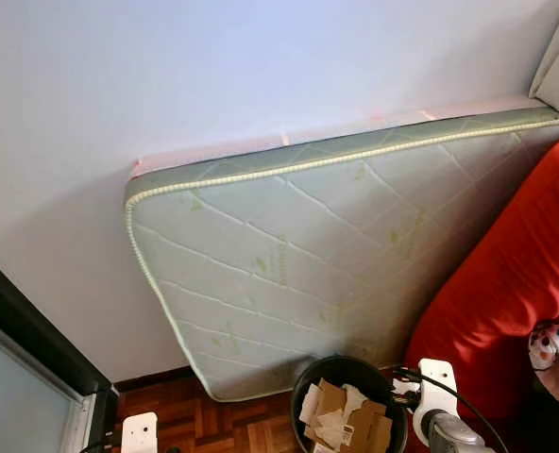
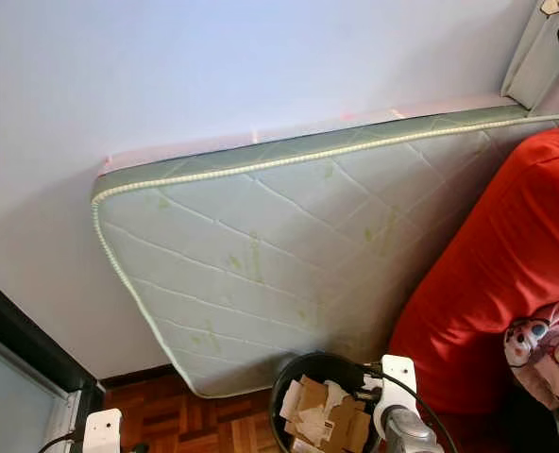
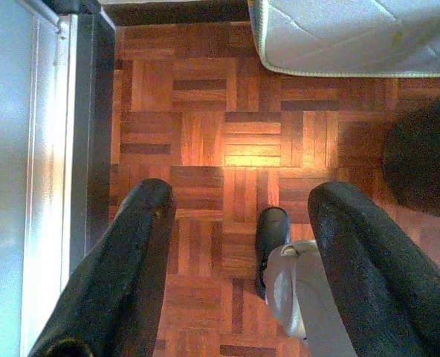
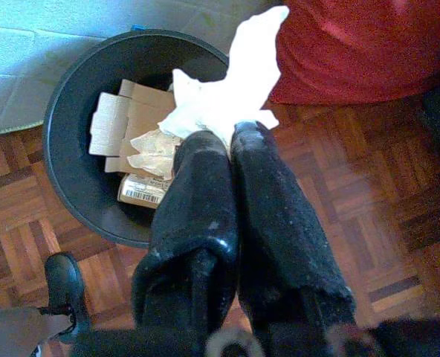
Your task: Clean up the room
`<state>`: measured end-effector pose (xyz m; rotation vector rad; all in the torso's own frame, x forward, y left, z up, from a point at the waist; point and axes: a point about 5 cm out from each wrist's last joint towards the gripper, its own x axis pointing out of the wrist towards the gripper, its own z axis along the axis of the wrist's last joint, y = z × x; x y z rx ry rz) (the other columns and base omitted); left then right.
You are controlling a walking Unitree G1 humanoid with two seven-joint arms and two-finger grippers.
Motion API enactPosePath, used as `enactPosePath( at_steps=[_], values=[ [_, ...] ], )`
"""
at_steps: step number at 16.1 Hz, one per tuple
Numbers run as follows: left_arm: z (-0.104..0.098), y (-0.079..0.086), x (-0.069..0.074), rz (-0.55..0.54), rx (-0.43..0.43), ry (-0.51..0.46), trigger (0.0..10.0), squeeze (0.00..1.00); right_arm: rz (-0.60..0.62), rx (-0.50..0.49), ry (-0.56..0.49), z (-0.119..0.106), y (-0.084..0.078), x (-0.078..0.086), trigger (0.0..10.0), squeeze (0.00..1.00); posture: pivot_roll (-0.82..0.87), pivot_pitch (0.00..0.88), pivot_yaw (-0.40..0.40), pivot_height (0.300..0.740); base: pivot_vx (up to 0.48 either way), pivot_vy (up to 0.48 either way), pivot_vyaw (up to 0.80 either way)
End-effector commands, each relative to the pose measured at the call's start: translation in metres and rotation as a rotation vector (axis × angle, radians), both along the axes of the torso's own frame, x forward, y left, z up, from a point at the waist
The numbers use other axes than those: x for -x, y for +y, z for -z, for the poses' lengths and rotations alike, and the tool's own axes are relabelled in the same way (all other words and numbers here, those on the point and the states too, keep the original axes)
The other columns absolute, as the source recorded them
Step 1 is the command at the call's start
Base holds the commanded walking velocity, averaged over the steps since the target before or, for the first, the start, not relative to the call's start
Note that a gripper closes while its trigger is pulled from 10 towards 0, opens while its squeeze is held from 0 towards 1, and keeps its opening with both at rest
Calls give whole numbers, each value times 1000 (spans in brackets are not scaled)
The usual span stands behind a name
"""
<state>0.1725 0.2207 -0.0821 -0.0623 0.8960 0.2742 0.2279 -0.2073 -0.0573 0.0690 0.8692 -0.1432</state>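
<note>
Left tool [image 3: 238, 275] hangs over the parquet floor [image 3: 205, 134] with its fingers spread wide and nothing between them, beside a dark-framed glass door [image 1: 20, 368] at the far left. Right tool [image 4: 231, 137] has its fingers pressed together on a crumpled white tissue [image 4: 238, 82], held just above the rim of a black waste bin [image 4: 71, 111] that contains cardboard scraps [image 4: 131, 119]. Behind the bin a quilted mattress [image 1: 308, 255] leans against the wall, and a red beanbag [image 1: 506, 283] sits to the right
</note>
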Motion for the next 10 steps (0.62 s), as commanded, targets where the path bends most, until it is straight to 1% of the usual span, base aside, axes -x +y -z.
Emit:
enactPosePath(
  at_steps=[1,3,4,6,10],
  values=[
    [-6,-20,-21,13,98,-53,10000,0,-24,-126,56,21,19,34,10000,0,16,0,9,740,0,0,0],
    [-5,-21,-21,9,100,-42,10000,0,22,-115,46,21,17,34,10000,0,11,0,7,740,0,0,0],
    [-5,-21,-21,7,100,-41,10000,0,14,-109,42,21,17,33,10000,0,14,0,-2,740,0,0,0],
    [-5,-21,-21,3,104,-43,10000,0,-28,-49,39,19,14,31,10000,0,17,0,-2,740,0,0,0],
    [-6,-21,-22,26,96,-30,10000,0,-12,-49,43,20,15,31,10000,0,31,0,13,740,0,0,0]
  ],
)
